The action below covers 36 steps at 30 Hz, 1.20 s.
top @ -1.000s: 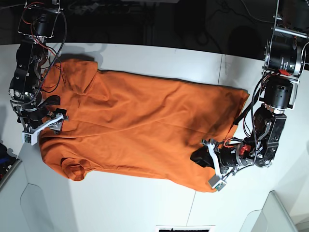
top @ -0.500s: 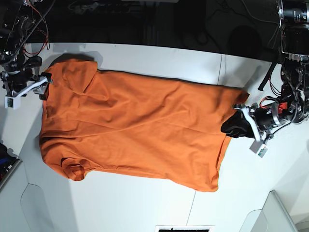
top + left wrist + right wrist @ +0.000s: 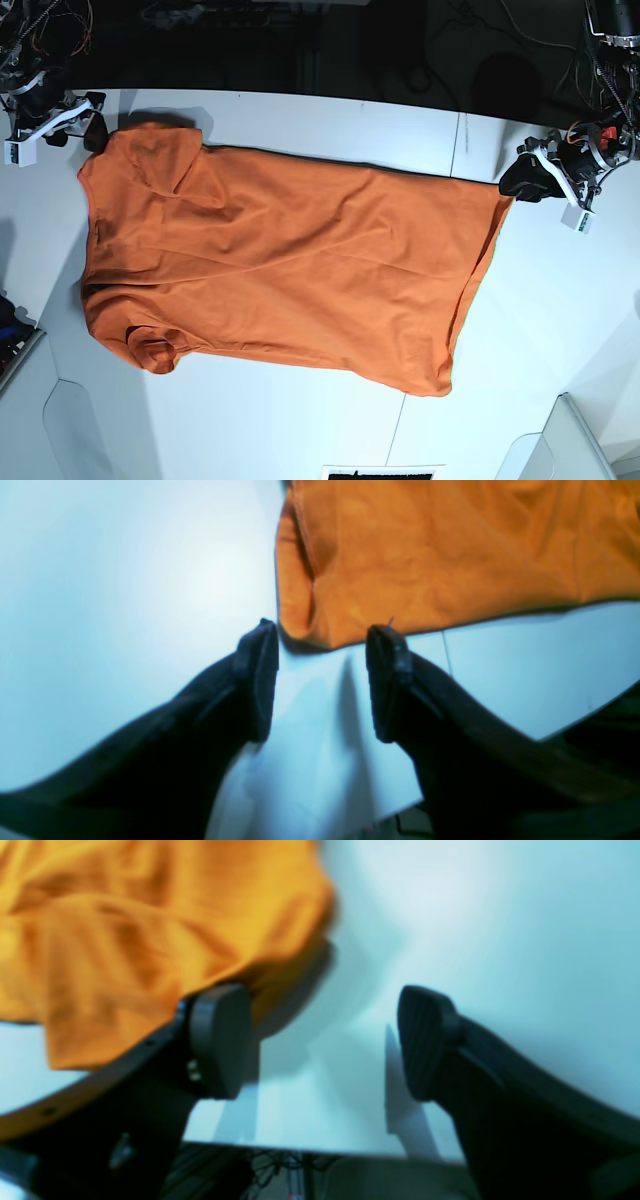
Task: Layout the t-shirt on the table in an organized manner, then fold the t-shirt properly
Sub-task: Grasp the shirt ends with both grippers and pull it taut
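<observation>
The orange t-shirt lies spread flat across the white table, hem toward the right and sleeves toward the left. My left gripper is open and empty, just off the shirt's far hem corner. In the left wrist view the gripper points at that corner of the shirt from over bare table. My right gripper is open and empty beside the far sleeve. In the blurred right wrist view the gripper is over the table, with the shirt beside its left finger.
A thin dark seam crosses the table near the hem. The table's far edge meets a dark area with cables. Pale grey panels sit at the near left and near right corners.
Both arms have swung from the shirt's near side to the far edge. The left gripper went from the near hem corner to the far one. The right gripper went from the left edge to the far sleeve.
</observation>
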### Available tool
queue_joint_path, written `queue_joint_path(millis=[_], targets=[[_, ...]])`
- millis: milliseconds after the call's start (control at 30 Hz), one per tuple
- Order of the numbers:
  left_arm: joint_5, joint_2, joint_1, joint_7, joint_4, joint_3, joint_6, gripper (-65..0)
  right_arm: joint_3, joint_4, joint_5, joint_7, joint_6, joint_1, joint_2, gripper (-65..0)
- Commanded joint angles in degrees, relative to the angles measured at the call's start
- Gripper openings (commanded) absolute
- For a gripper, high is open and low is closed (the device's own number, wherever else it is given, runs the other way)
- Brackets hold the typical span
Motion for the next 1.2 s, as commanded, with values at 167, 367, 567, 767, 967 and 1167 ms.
queue_joint_path(millis=[167,367,567,767,967,1167], targets=[[2.47,2.75,-0.98,-3.52,0.68,0.50,-0.52,-32.4,-5.27,-5.18,0.61,1.60,0.87,4.11,0.79,-20.5],[5.88,3.91,-1.38,-5.35,0.70,1.99,-0.52,-62.4,-8.20,-7.06,0.83,1.51,3.50,7.96,0.76,-25.8],[5.51,0.96,-2.43,-5.14,0.79,1.88,-0.52,-65.0,-7.34,-6.21,1.42,-2.25,6.08,7.78,0.79,-65.0],[4.50,-3.30,-2.40,-4.33,1.31,1.88,-0.52,-65.0,1.73,0.37,9.46,-6.01,8.59,4.55,0.81,-65.0],[4.28,-4.15,-2.36,-2.49,1.31,1.88,-0.52,-65.0,13.31,6.27,12.39,-8.17,8.59,4.02,1.84,-65.0],[-1.84,-4.13,-2.36,0.57,1.31,1.88,-0.52,-65.0,15.50,6.27,12.35,-9.77,8.52,3.96,4.09,-52.3]])
